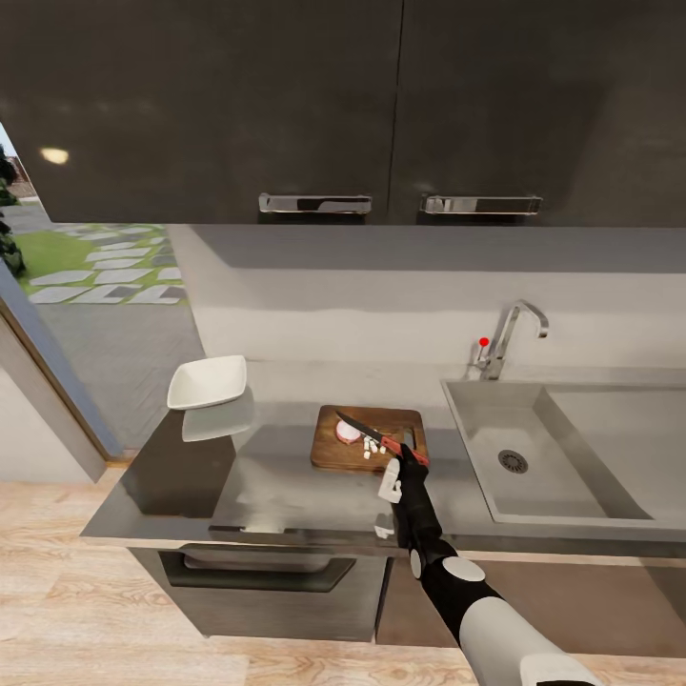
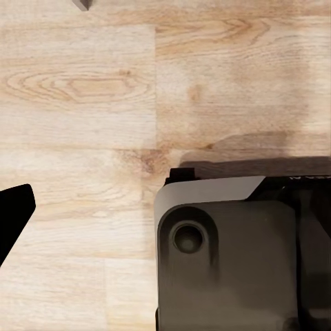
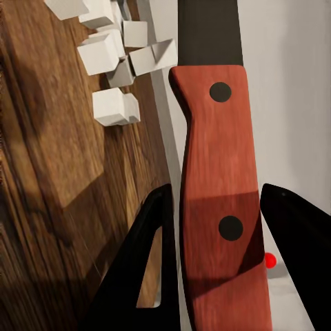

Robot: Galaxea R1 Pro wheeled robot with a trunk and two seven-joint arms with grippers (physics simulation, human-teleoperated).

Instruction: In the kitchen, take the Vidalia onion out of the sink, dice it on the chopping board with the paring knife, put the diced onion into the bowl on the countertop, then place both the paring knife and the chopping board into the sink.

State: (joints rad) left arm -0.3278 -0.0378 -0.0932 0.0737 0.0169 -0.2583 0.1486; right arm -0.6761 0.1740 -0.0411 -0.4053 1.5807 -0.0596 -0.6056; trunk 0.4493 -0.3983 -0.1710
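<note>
The chopping board (image 1: 381, 419) lies on the countertop (image 1: 276, 476) left of the sink (image 1: 610, 429). On it sit a pale onion piece (image 1: 348, 433) and small white dice (image 1: 370, 447). My right gripper (image 1: 411, 456) is shut on the paring knife (image 1: 367, 431) by its red handle, blade pointing back-left over the board. In the right wrist view, that gripper (image 3: 219, 192) has its black fingers (image 3: 148, 255) either side of the knife handle (image 3: 221, 172), with dice (image 3: 110, 55) on the board (image 3: 55, 172) beyond. The white bowl (image 1: 208, 381) stands at the countertop's left end.
The chrome faucet (image 1: 510, 338) rises behind the sink, whose basin has a round drain (image 1: 513, 461). Dark wall cabinets (image 1: 381, 105) hang above. A black finger (image 2: 14, 214) of my left gripper hangs over the wooden floor (image 2: 83, 89) beside the robot's dark base (image 2: 227, 255).
</note>
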